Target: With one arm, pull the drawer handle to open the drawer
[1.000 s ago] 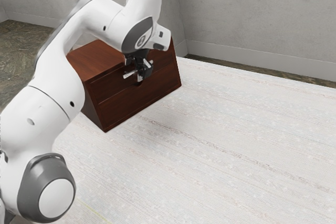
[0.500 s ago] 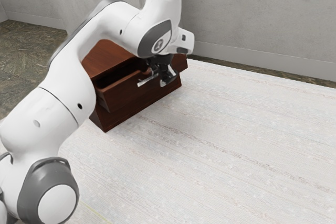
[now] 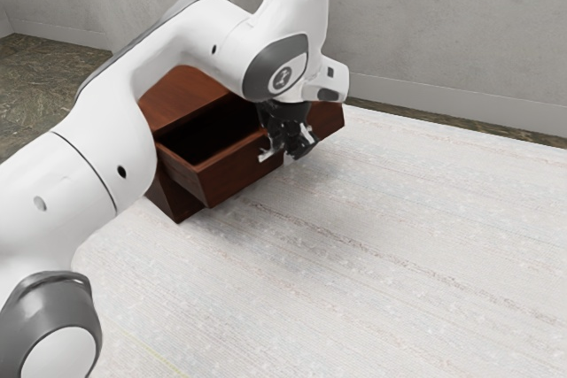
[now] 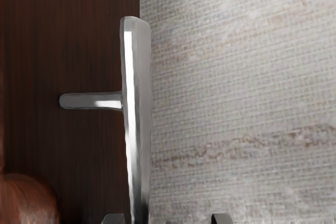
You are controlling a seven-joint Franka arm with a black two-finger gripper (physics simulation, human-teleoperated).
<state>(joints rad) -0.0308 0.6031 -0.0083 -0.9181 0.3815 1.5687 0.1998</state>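
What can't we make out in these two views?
- Drawer inside: exterior view, in dark shadow, so any contents cannot be told.
- Cabinet top and back: exterior view, mostly behind the arm.
- Handle lower end: wrist view, cut off by the lower edge.
- Reddish-brown blur: wrist view, in a corner, too blurred to identify.

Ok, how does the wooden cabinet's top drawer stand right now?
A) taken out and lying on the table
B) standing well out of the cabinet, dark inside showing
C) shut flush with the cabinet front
B: the top drawer juts out from the cabinet with its dark inside open to view, and the gripper is at its metal handle.
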